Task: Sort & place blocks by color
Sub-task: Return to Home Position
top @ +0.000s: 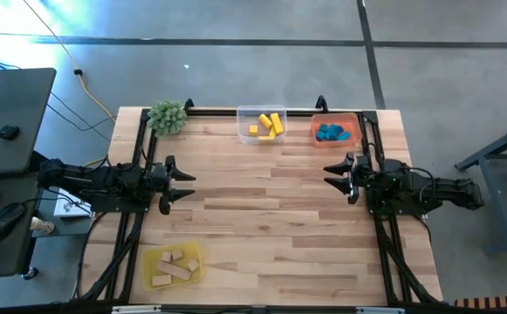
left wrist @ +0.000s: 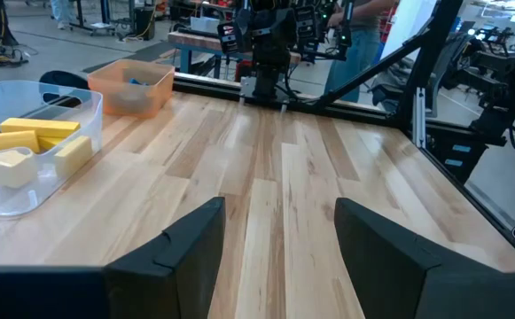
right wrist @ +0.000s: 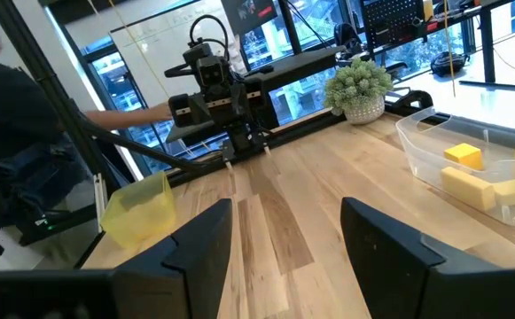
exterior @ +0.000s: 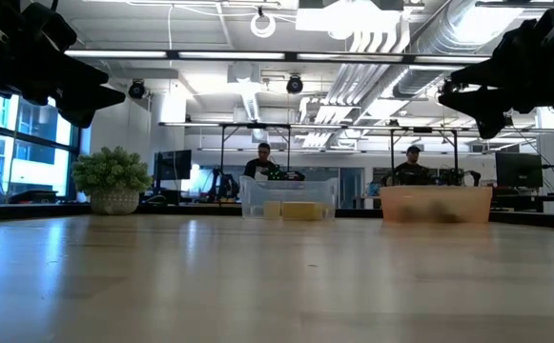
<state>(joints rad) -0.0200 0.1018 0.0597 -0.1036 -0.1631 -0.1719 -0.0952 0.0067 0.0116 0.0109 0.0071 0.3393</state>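
The blocks lie sorted in three trays. Yellow blocks fill the clear tray at the table's far edge. Beside it, blue blocks sit in the orange tray. Plain wood blocks rest in the yellow tray at the near left. My left gripper hovers open at the table's left edge, my right gripper open at the right edge. Both point level toward the table's middle, with nothing between their fingers.
A green spiky plant stands at the far left corner. Black frame rails run along both side edges and the far edge. People sit at benches in the room behind. Bare wood stretches between the two grippers.
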